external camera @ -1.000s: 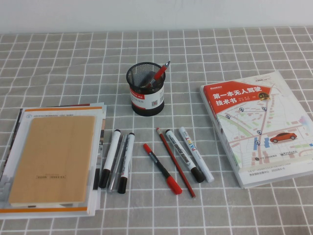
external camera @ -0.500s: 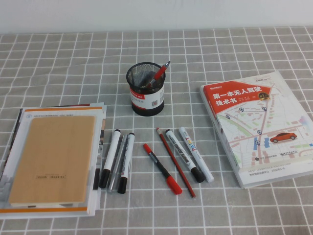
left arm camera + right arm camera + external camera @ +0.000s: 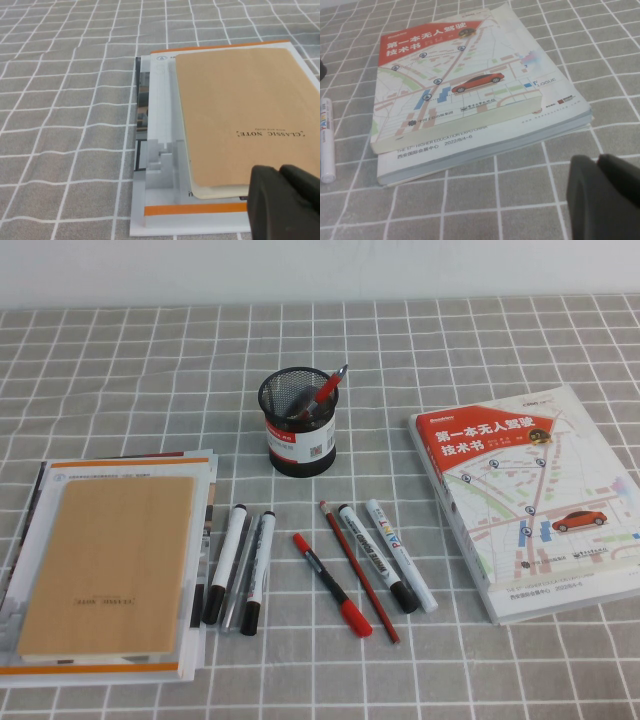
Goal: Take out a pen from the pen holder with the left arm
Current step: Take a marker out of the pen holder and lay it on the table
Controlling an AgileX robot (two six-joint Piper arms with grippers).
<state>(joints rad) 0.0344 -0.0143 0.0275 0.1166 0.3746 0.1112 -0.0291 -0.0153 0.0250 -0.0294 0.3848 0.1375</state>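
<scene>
Closed left end effector (image 3: 280, 175) above notebook (image 3: 240, 110), well apart from red pen (image 3: 325, 388) in pen holder (image 3: 299, 435); closed right end effector (image 3: 598, 162) beside book (image 3: 470, 85).

You've got a black mesh pen holder (image 3: 300, 440), red pen (image 3: 326, 388); grey counter (image 3: 120, 370), white grid; tan notebook (image 3: 110, 565).

Looks like an office or study desk to me: my counter (image 3: 120, 370), draped in grey checks, carries a mesh pen holder (image 3: 299, 435), loose markers (image 3: 378, 558), a notebook (image 3: 110, 565) and a textbook (image 3: 530, 495), with a white wall (image 3: 320, 268) behind.
</scene>
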